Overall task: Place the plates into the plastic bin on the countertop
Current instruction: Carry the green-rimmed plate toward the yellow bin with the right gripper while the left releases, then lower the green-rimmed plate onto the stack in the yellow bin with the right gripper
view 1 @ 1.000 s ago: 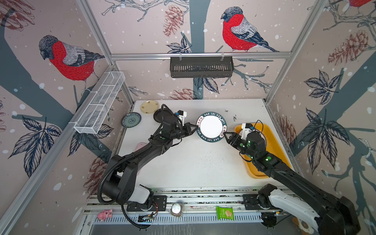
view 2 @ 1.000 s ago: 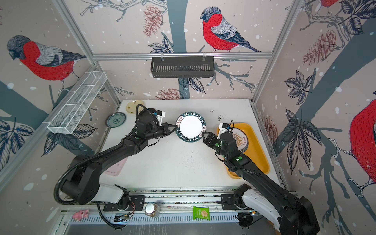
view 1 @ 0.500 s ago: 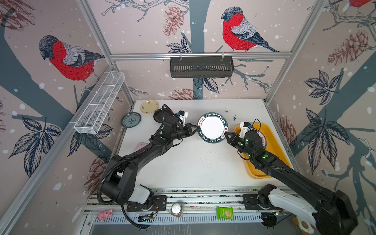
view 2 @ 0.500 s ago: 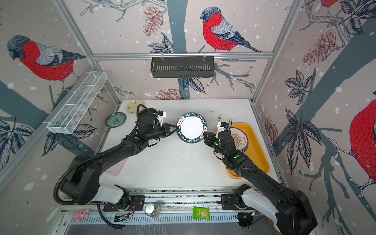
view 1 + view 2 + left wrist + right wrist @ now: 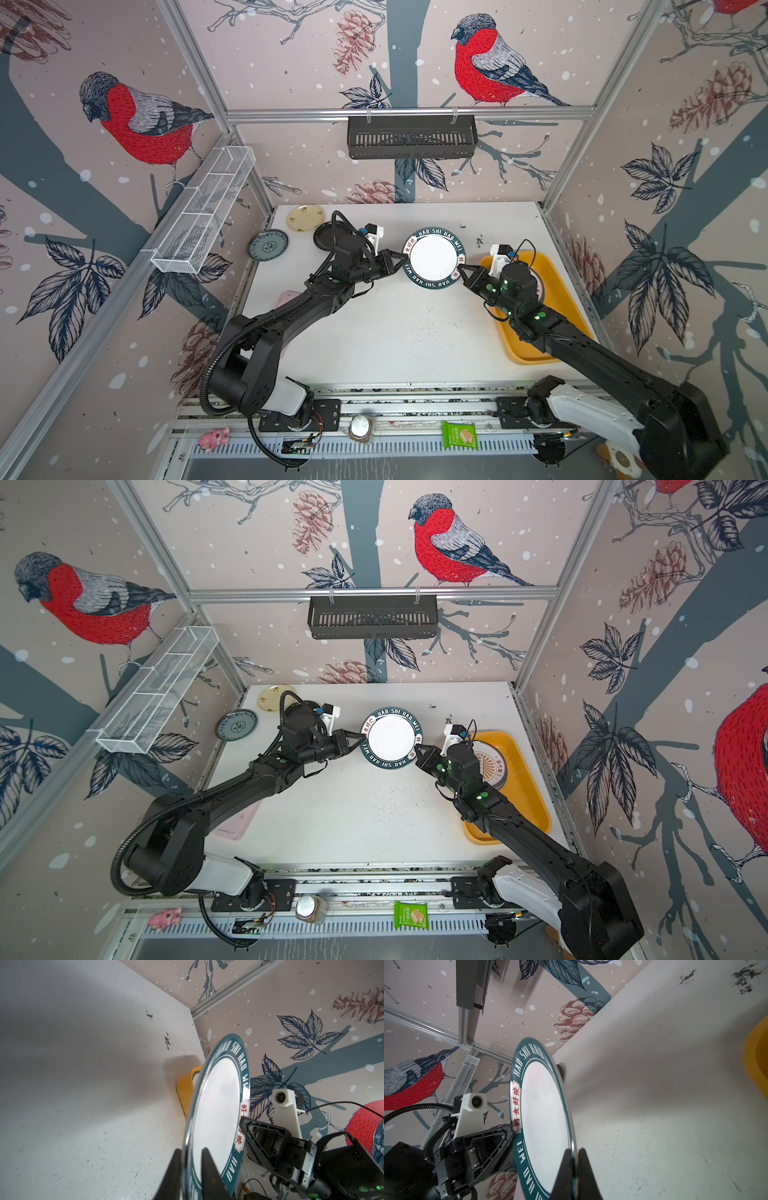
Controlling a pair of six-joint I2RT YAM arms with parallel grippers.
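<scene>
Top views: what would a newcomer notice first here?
A green-rimmed lettered plate hangs above the white countertop, mid-table. The right gripper pinches one rim while the left gripper straddles the opposite rim, jaws slightly apart. Big red-breasted birds loom behind, and the mustard-yellow bin sits at the right.

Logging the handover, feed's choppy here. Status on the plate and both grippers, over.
Right gripper shut on green-rimmed plate, held off the counter. Left gripper jaws apart astride opposite rim. Bin to its right, sunburst plate already inside.
</scene>
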